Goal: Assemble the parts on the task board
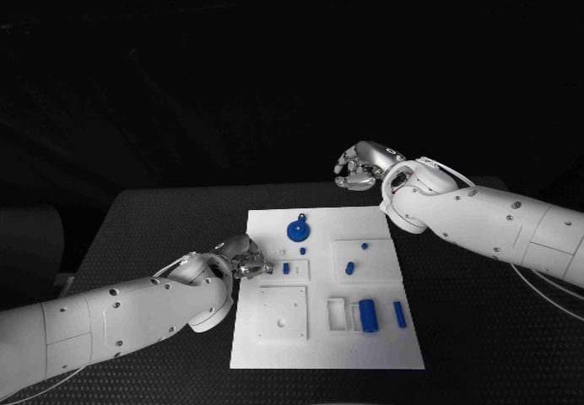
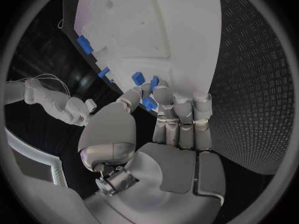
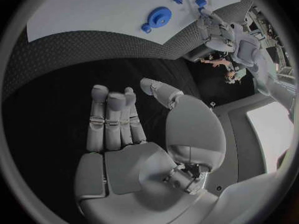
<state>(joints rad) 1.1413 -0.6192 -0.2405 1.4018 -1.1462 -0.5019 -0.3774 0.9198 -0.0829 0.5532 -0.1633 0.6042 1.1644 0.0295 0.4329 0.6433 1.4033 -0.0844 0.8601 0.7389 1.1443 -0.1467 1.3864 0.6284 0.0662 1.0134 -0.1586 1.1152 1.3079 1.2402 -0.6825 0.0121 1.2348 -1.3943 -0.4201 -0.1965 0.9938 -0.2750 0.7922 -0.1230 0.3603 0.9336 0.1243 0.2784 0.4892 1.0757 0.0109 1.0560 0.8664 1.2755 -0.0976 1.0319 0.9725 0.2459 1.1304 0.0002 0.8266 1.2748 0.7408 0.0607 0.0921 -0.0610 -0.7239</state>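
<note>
Left robot hand (image 2: 163, 115) pinches a blue part (image 2: 149, 103), fingers half hiding it.

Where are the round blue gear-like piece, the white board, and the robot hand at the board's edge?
Round blue gear-like piece (image 1: 297, 230): head view, its centre.
White rectangular task board (image 1: 328, 354): head view, bare near edge.
Left robot hand (image 1: 245, 256): head view, middle of the hand.

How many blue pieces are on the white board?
7 that I can see: a gear, a tiny peg, one by the left hand, two mid-board, two near the front. More may be hidden.
</note>
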